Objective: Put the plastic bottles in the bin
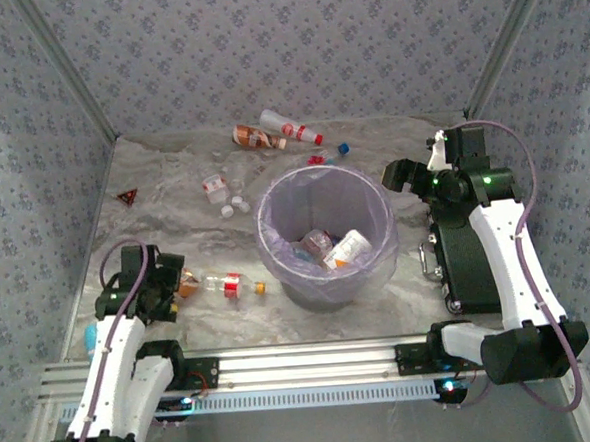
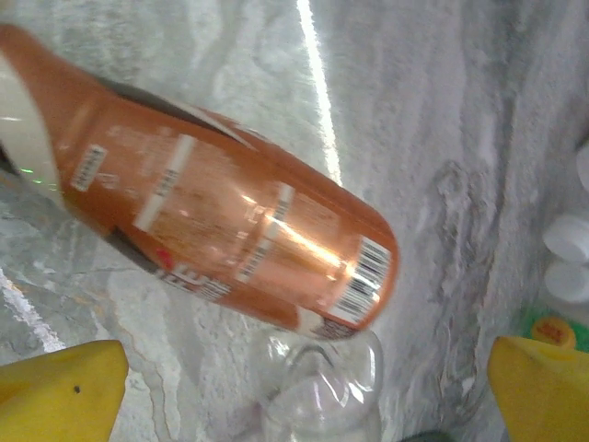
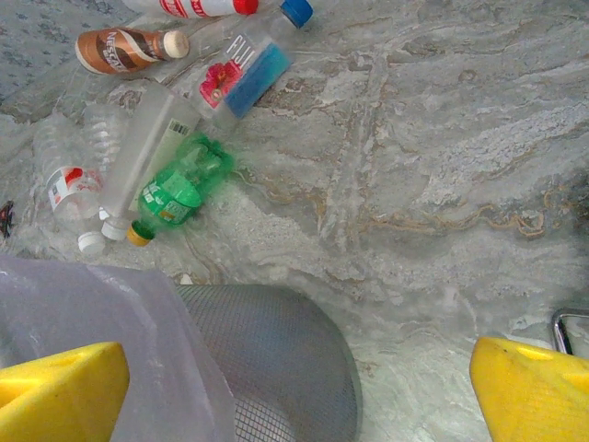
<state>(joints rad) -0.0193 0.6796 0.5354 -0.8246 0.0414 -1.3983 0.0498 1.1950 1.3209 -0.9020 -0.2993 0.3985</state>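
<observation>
Spreading under everything is the grey marbled table top (image 1: 172, 178). Near its middle stands the large round bin lined with a translucent lavender bag (image 1: 267, 228), with at least two plastic bottles lying inside, one of them white with an orange label (image 1: 349, 250). To the bin's right a black box-shaped case with a metal handle (image 1: 470, 260) lies flat.

The right gripper (image 1: 397, 175) hovers just right of the bin's rim. In the wrist view its yellow fingers (image 3: 55, 391) are spread wide with nothing between them, above the bin's grey mesh wall. The left gripper (image 1: 168, 281) is low at the near left, its jaws equally wide and empty. A copper-orange labelled bottle (image 2: 230, 212) lies on the table just ahead of its fingers, and a clear bottle with a red label and orange cap (image 1: 229, 284) lies right beside that bottle's end.

Beyond the bin lie more bottles: a brown-labelled one (image 1: 255, 136), a white one with a red cap (image 1: 291, 128), a crumpled green one (image 3: 179, 189) and a clear blue-capped one (image 3: 248, 64). A small red triangle (image 1: 125, 197) sits far left.
</observation>
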